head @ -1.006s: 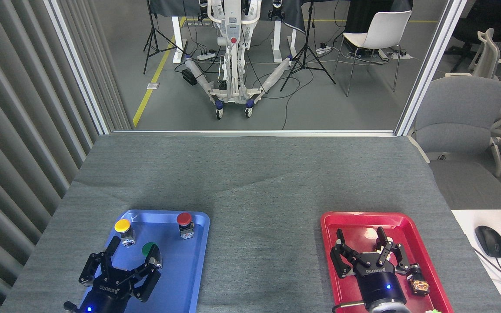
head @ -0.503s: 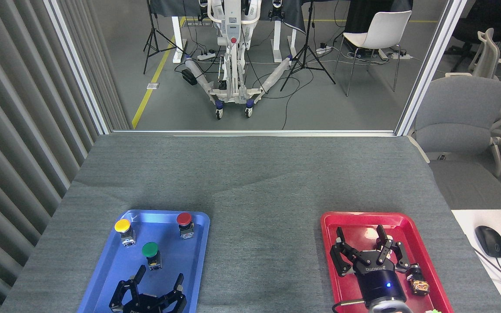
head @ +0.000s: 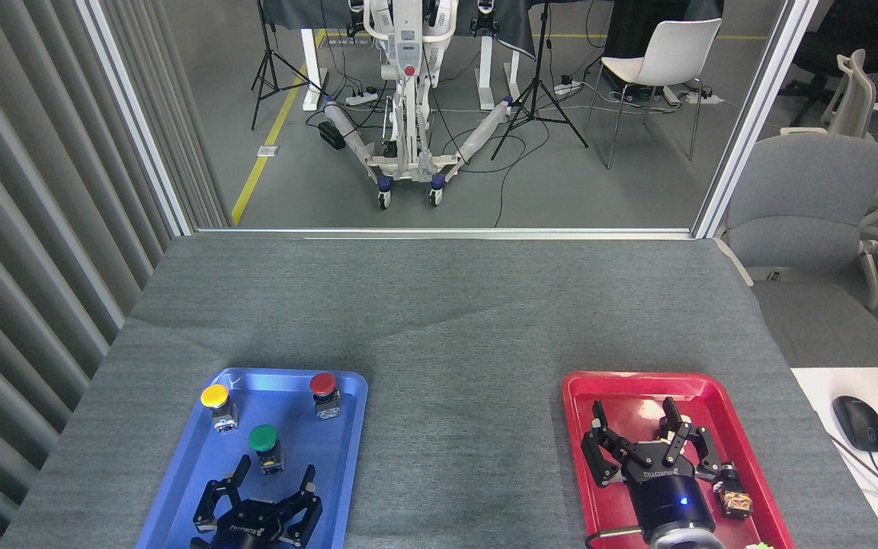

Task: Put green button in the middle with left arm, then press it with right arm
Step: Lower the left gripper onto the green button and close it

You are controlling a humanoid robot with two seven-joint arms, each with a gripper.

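Worktop (head: 439, 320) is covered in grey felt-like cloth, slightly creased, the middle (head: 458, 450) bare. Blue tray (head: 344, 457) on the left: glossy, rounded corners, raised rim. In it stand three push-buttons, each with a round mushroom cap on a boxy base: yellow button (head: 216, 404) far left, red button (head: 324, 393) far right, green button (head: 265, 447) nearer, between them and apart from both.

Left gripper (head: 272, 476) is over the near end of the blue tray, black fingers spread wide, tips flanking the green button's base, no visible contact, holding nothing.

Right gripper (head: 636, 418) over the glossy red tray (head: 572, 427), fingers apart, empty. A small dark part with an orange end (head: 734, 497) lies just beside its wrist.
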